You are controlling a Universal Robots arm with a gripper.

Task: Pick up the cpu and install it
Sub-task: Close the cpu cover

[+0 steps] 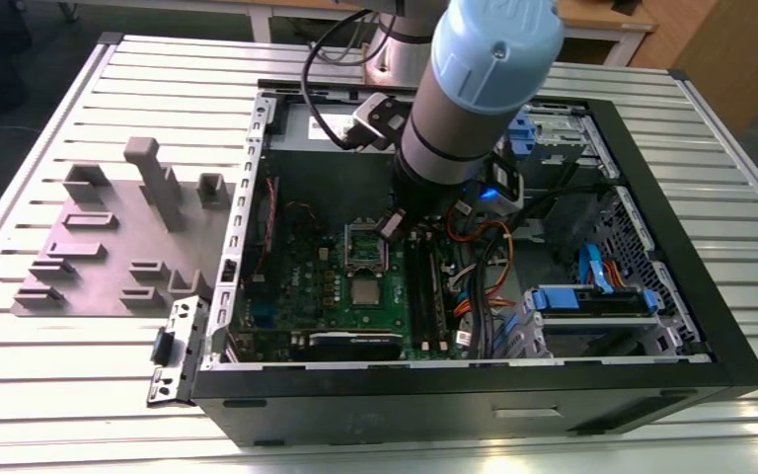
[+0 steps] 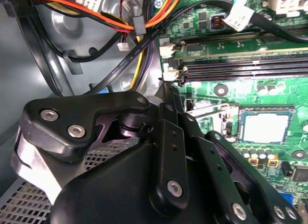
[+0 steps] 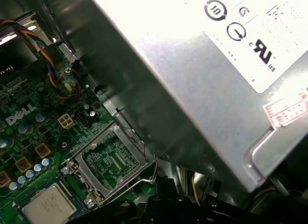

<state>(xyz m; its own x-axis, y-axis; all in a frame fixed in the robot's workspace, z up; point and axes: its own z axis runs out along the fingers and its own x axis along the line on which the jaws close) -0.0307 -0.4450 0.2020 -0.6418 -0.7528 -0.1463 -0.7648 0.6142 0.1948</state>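
Note:
The cpu (image 1: pixel 367 292) is a small silvery square lying flat on the green motherboard (image 1: pixel 307 281) inside the open computer case (image 1: pixel 485 395). It also appears in the second wrist view (image 2: pixel 266 126) and the first wrist view (image 3: pixel 48 207). Right beside it stands the silver hinged socket frame (image 1: pixel 363 247) (image 3: pixel 113 161), swung open. My gripper (image 1: pixel 390 227) hangs low over the board by the frame's far end, apart from the cpu, and nothing is seen in its grasp. Its black linkages (image 2: pixel 168 151) loom large in the second wrist view.
A big grey metal box with a white label (image 3: pixel 216 65) sits close beside the socket. Orange and black cables (image 2: pixel 96 12) and memory slots (image 2: pixel 240 65) run near the gripper. Blue drive carriers (image 1: pixel 590 296) stand at the exterior view's right; a grey fixture plate (image 1: pixel 115 237) lies on the slatted table (image 1: pixel 63 395).

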